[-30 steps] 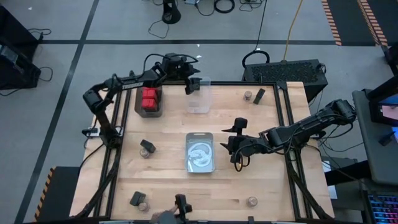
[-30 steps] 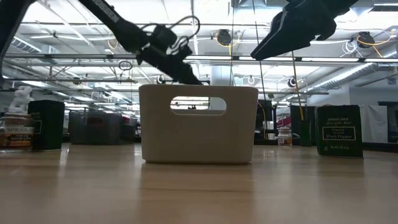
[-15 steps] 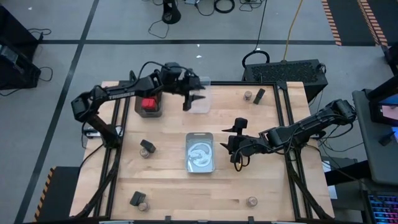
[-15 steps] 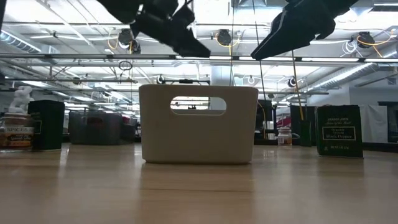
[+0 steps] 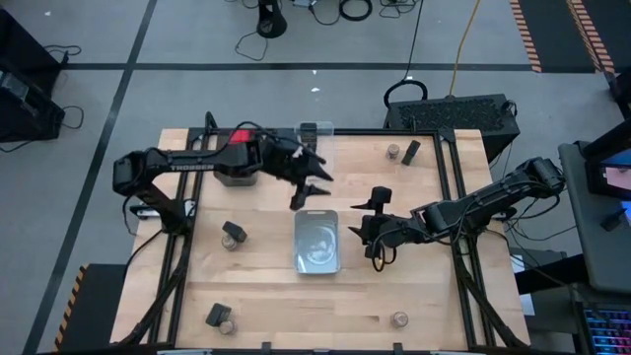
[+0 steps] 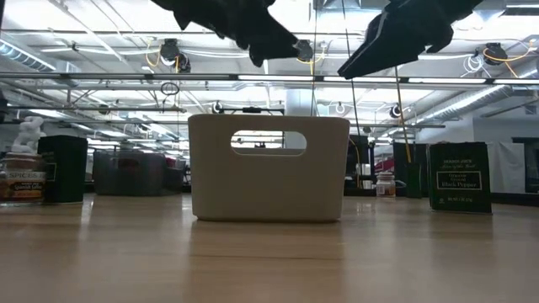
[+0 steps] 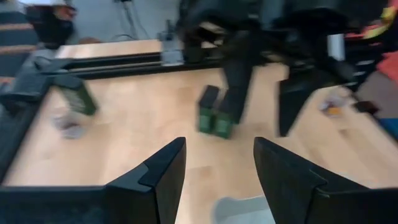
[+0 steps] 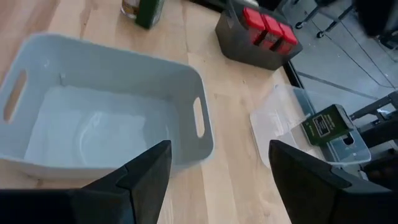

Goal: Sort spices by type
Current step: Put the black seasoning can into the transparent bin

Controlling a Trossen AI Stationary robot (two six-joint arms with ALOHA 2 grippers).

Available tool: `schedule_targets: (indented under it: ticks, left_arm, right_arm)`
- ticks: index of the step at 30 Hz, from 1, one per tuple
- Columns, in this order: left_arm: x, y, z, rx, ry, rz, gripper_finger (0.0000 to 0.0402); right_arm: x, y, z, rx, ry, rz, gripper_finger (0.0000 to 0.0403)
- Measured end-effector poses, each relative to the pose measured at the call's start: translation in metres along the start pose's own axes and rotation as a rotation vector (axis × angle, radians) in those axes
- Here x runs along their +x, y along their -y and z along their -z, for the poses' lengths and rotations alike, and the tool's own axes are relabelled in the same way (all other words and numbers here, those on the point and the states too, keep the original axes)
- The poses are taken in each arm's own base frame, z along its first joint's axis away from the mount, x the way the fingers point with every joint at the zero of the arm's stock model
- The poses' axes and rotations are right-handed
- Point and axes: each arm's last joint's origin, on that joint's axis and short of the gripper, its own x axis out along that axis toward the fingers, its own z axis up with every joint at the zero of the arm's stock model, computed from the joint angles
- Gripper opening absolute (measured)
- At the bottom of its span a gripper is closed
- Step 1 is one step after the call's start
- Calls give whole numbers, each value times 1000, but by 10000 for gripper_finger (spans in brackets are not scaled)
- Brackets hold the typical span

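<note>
- High view: left pincer (image 5: 308,187) has swung off the clear bin (image 5: 317,148) at the table's far edge and now hangs over mid-table, just beyond the far end of the pale bin (image 5: 316,240); fingers spread, nothing between them.
- Left wrist view: both dark fingers (image 7: 163,168) apart, bare wood between them; two black boxes (image 7: 214,113) stand side by side beyond them, beneath the other arm.
- Right pincer (image 5: 375,225) unchanged from the earlier frame: at the pale bin's right side, fingers spread, empty.
- Clear bin, covered by the left arm before, now shows one black box (image 5: 308,128) at its far end (seen also in the right wrist view (image 8: 324,126)).
- Red boxes (image 8: 265,28): three in a row in the dark tray (image 8: 245,47), behind the left arm, well apart from either pincer.
- Loose on the table (image 5: 434,296), high view: box-and-jar pair at far right (image 5: 402,151), pair at left (image 5: 233,235), pair at near left (image 5: 218,317), single round jar (image 5: 399,319) at near right.
- Count visible: red 3; round jars 4. Black box total cannot be told, as part lies under the right arm.
</note>
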Motion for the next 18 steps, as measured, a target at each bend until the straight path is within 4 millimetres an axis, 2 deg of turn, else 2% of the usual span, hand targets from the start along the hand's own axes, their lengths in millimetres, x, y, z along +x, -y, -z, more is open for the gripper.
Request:
schedule_targets:
  ticks: [12, 18]
  left_arm:
    - [22, 77, 2, 30, -76, 231, 193]
    - [26, 107, 1, 43, -98, 223, 193]
  right_arm:
    - [0, 0, -5, 28, 39, 2, 251]
    - [0, 0, -5, 41, 38, 2, 251]
